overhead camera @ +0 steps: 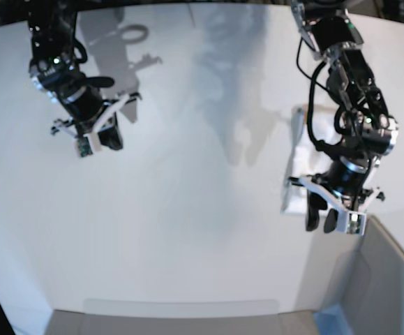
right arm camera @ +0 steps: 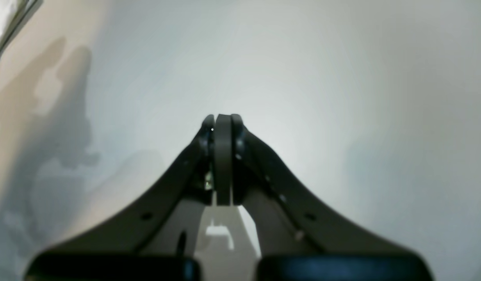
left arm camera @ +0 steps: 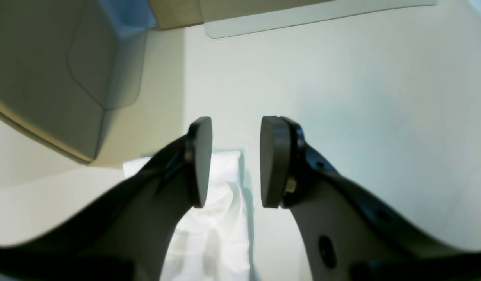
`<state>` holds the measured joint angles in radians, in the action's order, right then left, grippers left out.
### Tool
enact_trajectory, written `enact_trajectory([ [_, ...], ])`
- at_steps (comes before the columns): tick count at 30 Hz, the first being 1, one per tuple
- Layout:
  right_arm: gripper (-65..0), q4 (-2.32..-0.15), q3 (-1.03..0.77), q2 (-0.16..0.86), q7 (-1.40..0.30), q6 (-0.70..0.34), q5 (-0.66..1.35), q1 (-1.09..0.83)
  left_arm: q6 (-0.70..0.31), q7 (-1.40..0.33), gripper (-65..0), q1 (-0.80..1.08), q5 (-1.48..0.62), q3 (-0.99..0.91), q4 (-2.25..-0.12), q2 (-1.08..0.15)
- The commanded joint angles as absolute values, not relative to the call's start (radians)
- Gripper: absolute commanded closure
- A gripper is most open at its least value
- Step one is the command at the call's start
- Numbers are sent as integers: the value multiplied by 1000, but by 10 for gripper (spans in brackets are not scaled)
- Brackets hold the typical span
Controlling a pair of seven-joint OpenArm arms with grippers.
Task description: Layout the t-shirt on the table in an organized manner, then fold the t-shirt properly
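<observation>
The t-shirt lies as a narrow folded white bundle on the table, and no print shows on it. My left gripper hovers well above its end, open, with nothing between the pads. In the base view the t-shirt is at the right, partly hidden behind the left arm, whose gripper hangs over the near end. My right gripper is shut and empty above the bare table. It hangs at the far left, well away from the shirt.
A grey bin with a blue corner stands close beside the left gripper. In the base view the bin is at the lower right. The bin's straight edge runs along the bottom.
</observation>
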<state>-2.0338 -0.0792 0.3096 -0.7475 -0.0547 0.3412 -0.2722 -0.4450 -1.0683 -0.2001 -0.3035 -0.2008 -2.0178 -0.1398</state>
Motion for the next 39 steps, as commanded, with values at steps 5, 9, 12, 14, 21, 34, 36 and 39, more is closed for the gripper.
enact_trajectory([
  [5,0,-2034,-84,318,-723,-58,344,-254,-452,-1038,-248,-236,-331,-197,-2035,-143],
  [9,0,-2009,-85,320,-723,-58,344,-242,-630,-1072,-309,-236,-458,-203,-2035,-150],
  [12,0,-2008,-85,320,-723,-58,344,-239,-698,-1115,-316,-245,-473,-205,-2034,-150],
  [14,0,-2008,-82,320,-723,-58,344,-232,-698,-1127,-316,-251,-475,-203,-2034,-148],
  [21,0,-2008,-82,320,-723,-58,344,-223,-698,-1127,-316,-251,-475,-203,-2032,-147],
  [34,0,-2006,-84,320,-723,-58,344,-226,-698,-1175,0,-251,-470,-297,-2025,-96],
  [36,0,-2006,-84,320,-723,-58,344,-226,-644,-1175,0,-251,-470,-331,-2022,-81],
  [39,0,-2006,-84,320,-723,-58,344,-228,-598,-1171,0,-248,-472,-337,-2022,-79],
])
